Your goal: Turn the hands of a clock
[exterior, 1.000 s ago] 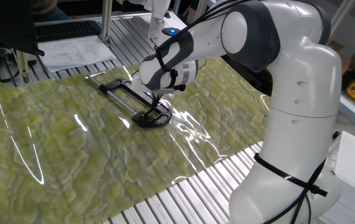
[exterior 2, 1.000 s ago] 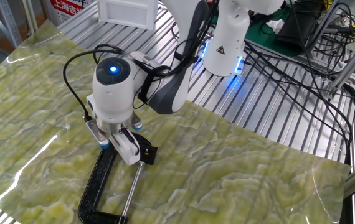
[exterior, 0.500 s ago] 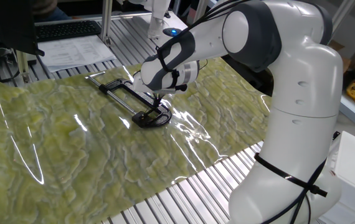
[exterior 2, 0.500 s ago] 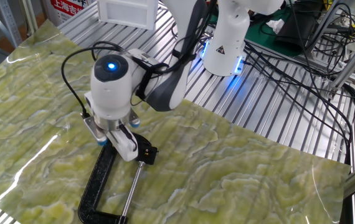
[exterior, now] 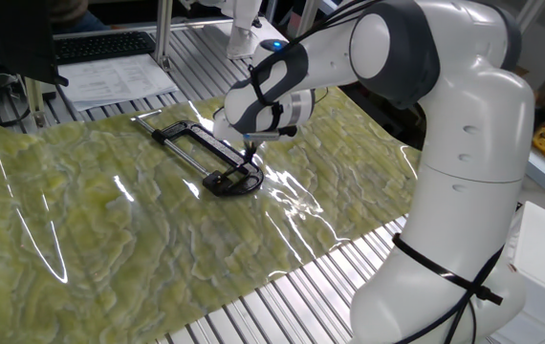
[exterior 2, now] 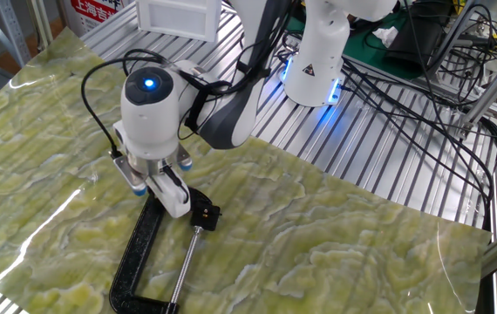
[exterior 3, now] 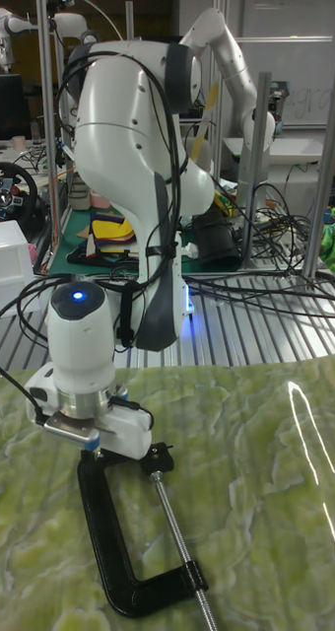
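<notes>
Gripper points down over the rounded end of the clamp, fingertips low beside the small dark piece at the rod's tip — part of the clamp's jaw, no clock dial visible. Whether the fingers are apart or closed on anything: cannot tell, the wrist hides the gap in all three views.

Clamp lies flat on the green mat on the bench; frame and silver rod run away from the gripper toward the near edge in the other fixed view.

Handling, judged: clamp is stiff metal, probably heavy enough to stay put under a light twist. The jaw piece looks small and sturdy — no clock hands or dial on it. The rod is threaded and probably slippery.

Versus 1.0 s ago: wrist has shifted slightly up and toward the far-left in the other fixed view; the blue-lit housing sits higher. Clamp unmoved.
</notes>
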You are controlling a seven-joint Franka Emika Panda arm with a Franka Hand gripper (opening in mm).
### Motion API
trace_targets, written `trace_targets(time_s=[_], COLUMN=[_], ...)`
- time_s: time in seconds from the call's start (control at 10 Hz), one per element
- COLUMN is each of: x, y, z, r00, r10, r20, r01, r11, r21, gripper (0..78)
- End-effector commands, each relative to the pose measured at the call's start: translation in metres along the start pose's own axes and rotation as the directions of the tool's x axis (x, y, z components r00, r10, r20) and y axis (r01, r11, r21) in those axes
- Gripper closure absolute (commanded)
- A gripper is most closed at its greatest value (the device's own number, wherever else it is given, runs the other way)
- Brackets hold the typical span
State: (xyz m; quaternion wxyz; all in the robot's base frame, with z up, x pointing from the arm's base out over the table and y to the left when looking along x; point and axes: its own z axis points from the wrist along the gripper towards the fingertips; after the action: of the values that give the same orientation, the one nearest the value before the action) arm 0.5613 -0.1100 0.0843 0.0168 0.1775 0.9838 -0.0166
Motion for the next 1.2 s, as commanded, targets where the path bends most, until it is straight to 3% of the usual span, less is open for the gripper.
trace_targets(time_s=[0.1,0.5,0.7,1.2], x=[0.009,0.02,0.021,0.02], y=[-0.001,-0.003,-0.006,-0.009], z=[0.003,0.002,-0.009,-0.017], r00=[1.0,1.0,1.0,1.0], r10=[0.009,0.012,0.006,0.003], r20=[0.002,0.0,-0.013,-0.011], r01=[-0.009,-0.012,-0.006,-0.003], r11=[1.0,1.0,1.0,1.0], r21=[-0.005,-0.003,0.002,0.011], gripper=[77.6,77.6,77.6,77.6])
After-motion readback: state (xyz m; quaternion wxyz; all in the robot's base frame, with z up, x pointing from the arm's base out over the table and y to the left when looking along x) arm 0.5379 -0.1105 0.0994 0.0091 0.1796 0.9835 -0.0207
